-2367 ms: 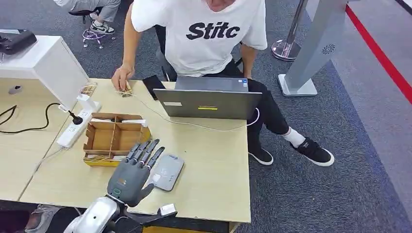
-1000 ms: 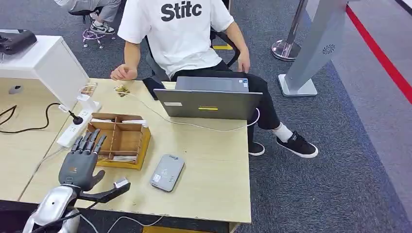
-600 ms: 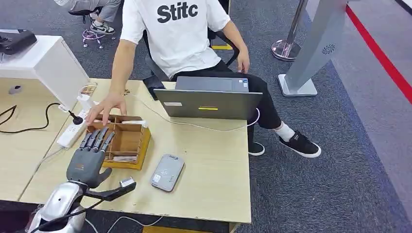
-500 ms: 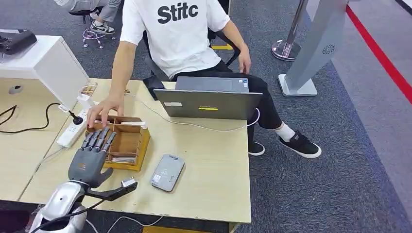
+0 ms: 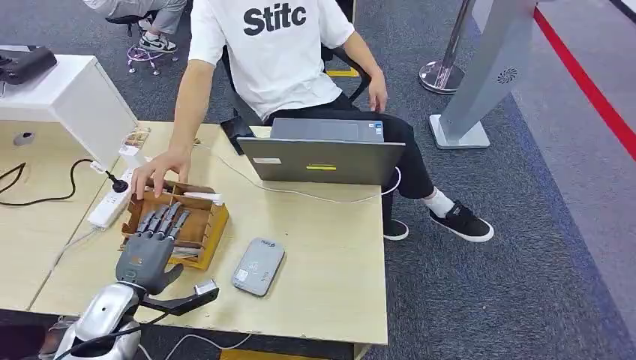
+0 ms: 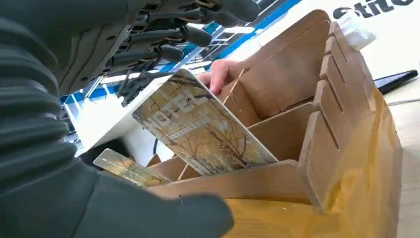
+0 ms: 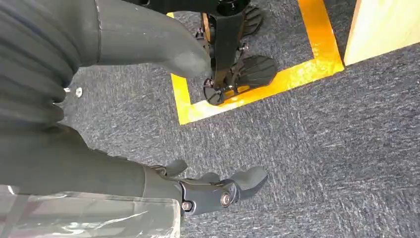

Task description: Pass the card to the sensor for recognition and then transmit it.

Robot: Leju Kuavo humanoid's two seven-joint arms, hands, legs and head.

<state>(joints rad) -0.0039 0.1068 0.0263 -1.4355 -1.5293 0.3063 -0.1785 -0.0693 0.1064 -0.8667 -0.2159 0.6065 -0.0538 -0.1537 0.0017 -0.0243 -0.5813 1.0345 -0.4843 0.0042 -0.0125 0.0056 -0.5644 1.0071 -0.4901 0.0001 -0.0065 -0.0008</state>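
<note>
A picture card [image 6: 203,129] stands tilted in a compartment of the brown cardboard box [image 5: 206,229]; a second card [image 6: 126,166] lies lower beside it. My left hand [image 5: 152,251] hovers over the box's near compartments with its fingers [image 6: 183,34] spread just above the tilted card's upper edge, holding nothing. The grey sensor pad [image 5: 259,266] lies flat on the table to the right of the box. My right hand [image 7: 124,168] hangs over the carpet, its fingers [image 7: 223,191] loosely apart and holding nothing.
A person in a white shirt sits across the table, one hand [image 5: 160,166] resting on the box's far edge. A grey laptop [image 5: 322,156] stands behind the sensor. A white power strip [image 5: 111,204] and black cable lie left of the box.
My left hand has moved forward and left over the box. The person's hand came down from the table's far edge onto the box's far side, and the box turned slightly.
</note>
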